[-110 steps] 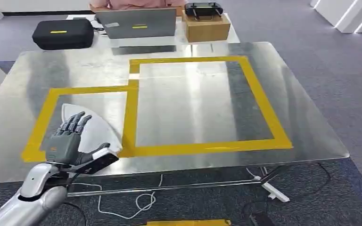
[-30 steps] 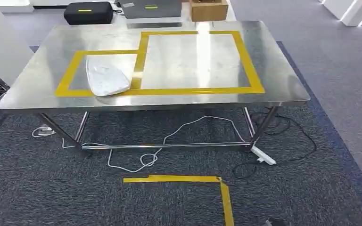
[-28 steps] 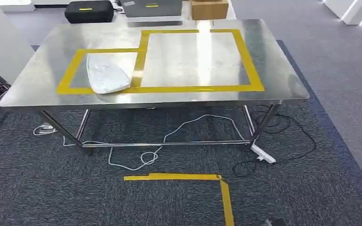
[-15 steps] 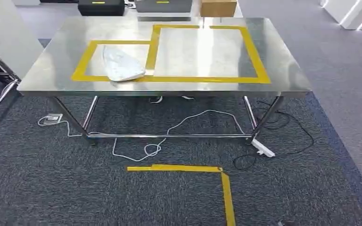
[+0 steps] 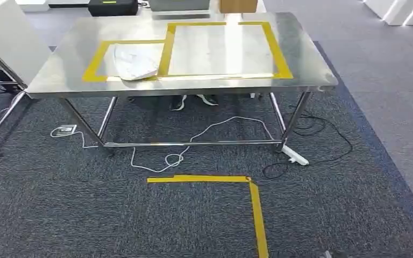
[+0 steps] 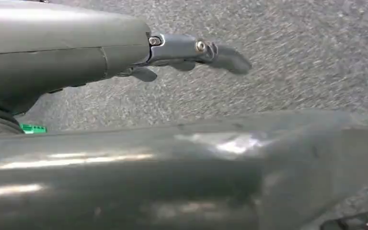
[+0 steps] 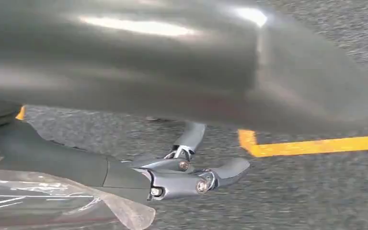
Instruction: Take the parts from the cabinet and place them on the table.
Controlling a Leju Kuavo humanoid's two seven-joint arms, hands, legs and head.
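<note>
1. At the far left of the head view stands a pale grey slanted panel on a metal frame (image 5: 8, 43) — whether it belongs to the cabinet cannot be told.
2. Next comes the shiny steel table (image 5: 54, 75), seen from some way back across the dark grey carpet (image 5: 86, 215).
3. On the table's left side a flat white part with a rounded, iron-like outline (image 5: 133, 62) lies inside the smaller yellow tape rectangle (image 5: 94, 70), its edge close to the tape strip shared with the larger yellow tape rectangle (image 5: 282, 67).
4. Under the table lie a loose white cable (image 5: 193, 142) and a white power strip (image 5: 296, 157); a pair of shoes (image 5: 193, 101) shows just beyond — a person is judged to sit there.
5. On the carpet nearer the robot is a yellow tape corner marker (image 5: 253, 185).
6. The left hand (image 6: 191, 52) hangs over the carpet, fingers extended and apart, holding nothing.
7. The right hand (image 7: 187, 179) hangs low too, fingers loosely spread and empty.
8. Judgement: one part is delivered, and the step in hand is the walk for another. The next move calls for finding the cabinet and bringing an empty hand to a part there.
</note>
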